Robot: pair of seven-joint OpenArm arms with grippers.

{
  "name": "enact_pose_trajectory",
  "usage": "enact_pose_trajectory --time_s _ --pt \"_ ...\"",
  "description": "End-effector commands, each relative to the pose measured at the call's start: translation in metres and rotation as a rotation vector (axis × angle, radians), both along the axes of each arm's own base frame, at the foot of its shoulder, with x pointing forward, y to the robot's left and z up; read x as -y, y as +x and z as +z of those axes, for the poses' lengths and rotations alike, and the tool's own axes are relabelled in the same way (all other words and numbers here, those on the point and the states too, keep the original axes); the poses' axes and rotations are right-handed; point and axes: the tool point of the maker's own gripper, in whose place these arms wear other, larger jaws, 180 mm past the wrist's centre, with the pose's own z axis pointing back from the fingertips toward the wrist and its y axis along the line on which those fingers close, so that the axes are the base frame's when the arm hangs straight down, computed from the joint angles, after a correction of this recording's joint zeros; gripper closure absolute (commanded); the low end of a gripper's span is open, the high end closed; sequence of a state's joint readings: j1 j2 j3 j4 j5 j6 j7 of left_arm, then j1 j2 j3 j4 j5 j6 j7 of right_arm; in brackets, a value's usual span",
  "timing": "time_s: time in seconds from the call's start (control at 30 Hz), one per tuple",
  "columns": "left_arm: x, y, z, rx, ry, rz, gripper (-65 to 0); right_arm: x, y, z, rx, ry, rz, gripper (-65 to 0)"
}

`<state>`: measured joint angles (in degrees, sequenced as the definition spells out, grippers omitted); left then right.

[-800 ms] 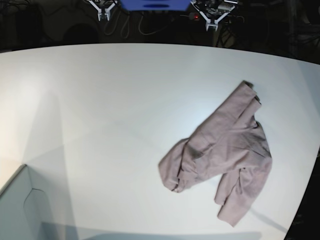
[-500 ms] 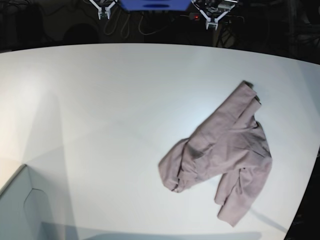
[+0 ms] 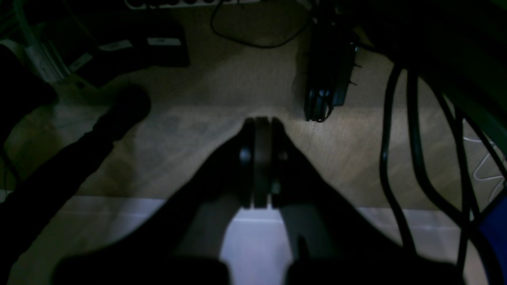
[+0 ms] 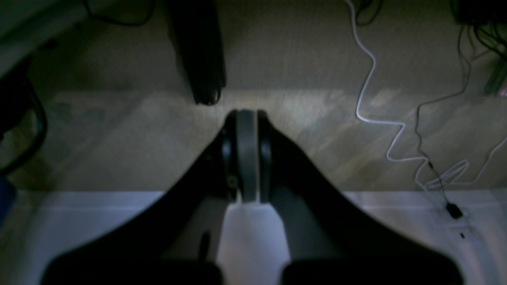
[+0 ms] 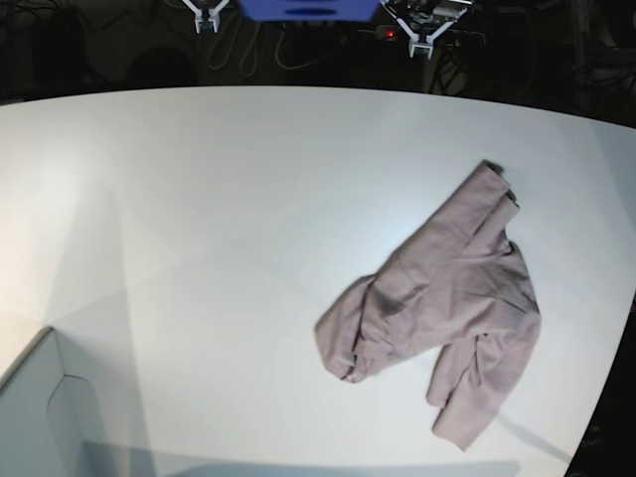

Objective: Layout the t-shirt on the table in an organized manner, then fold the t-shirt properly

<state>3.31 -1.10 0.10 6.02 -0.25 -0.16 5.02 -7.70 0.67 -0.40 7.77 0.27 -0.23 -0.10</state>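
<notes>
With both arms' fingers (image 3: 261,162) pressed together beyond the bench (image 5: 199,199), the crumpled mauve t-shirt (image 5: 447,308) near its edge risks sliding off if tugged outward.

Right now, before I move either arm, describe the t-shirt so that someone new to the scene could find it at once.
Start from the big white table that fills the base view and look to its right half, toward the near edge. There the t-shirt lies crumpled, a dusty mauve heap running diagonally. It is the only cloth and the only coloured thing on the table; the pale grey box corner sits at far left.
</notes>
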Motion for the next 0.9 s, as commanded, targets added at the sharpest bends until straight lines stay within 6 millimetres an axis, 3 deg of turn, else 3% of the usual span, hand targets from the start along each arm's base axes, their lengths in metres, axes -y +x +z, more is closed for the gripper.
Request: enact_pose_trajectory --time_s 0.0,0.33,0.5,0.7,0.87 --pt "-0.001 -0.009 0.000 -0.014 0.007 0.005 0.0 0.000 -0.005 0.000 -0.009 0.010 0.003 0.0" --pt "0.003 -0.013 0.005 0.044 -0.005 0.003 0.0 -0.001 -0.024 0.003 -0.041 0.011 0.002 0.0" --pt "0.003 -0.037 0.017 0.083 -0.012 -0.003 0.0 0.007 -0.048 0.008 -0.044 -0.002 0.008 0.0" --pt "-0.009 -0.052 0.056 0.159 -0.007 -0.032 0.0 0.028 -0.048 0.037 0.108 -0.035 0.039 0.0" --pt "-0.009 -0.019 0.116 0.326 -0.021 -0.075 0.0 0.038 -0.020 0.096 0.317 -0.055 0.079 0.0"
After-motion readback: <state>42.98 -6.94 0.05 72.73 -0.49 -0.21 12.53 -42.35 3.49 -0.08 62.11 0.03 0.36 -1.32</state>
